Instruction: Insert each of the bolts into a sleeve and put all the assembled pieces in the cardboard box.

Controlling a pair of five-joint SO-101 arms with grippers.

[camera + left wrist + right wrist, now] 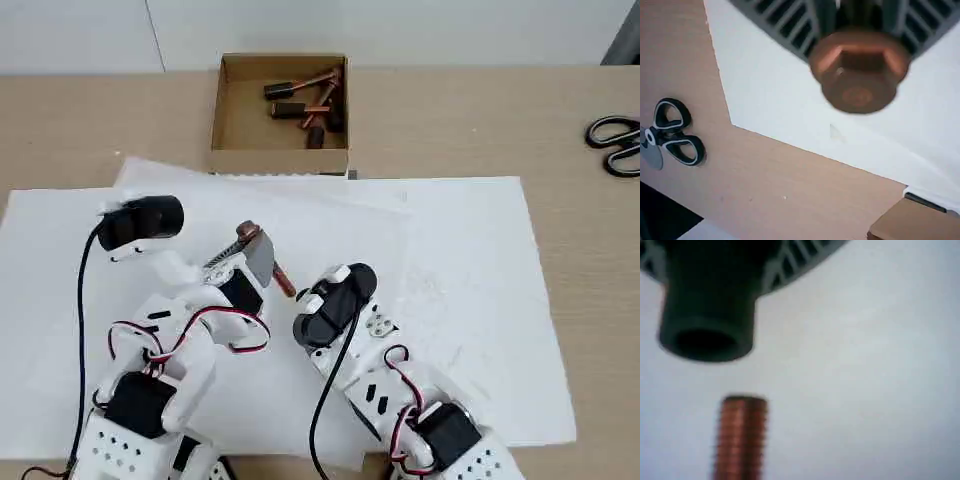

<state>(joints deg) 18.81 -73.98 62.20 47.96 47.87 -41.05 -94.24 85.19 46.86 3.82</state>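
My left gripper (256, 250) is shut on a copper bolt (282, 278) above the white paper. In the left wrist view the bolt's hex head (857, 70) sits between the grey jaws. My right gripper (710, 260) is shut on a black sleeve (707, 325). The sleeve's open end faces the bolt's threaded tip (742, 435), with a small gap between them. In the high view the two grippers meet near the paper's middle, the right gripper (306, 297) just right of the bolt's tip. The cardboard box (228, 105) at the back holds several assembled pieces.
A large white paper sheet (450, 260) covers the table's middle. Black-handled scissors (615, 145) lie at the far right edge, also seen as scissors (672, 132) on bare wood. A corner of the box (910, 222) shows in the left wrist view.
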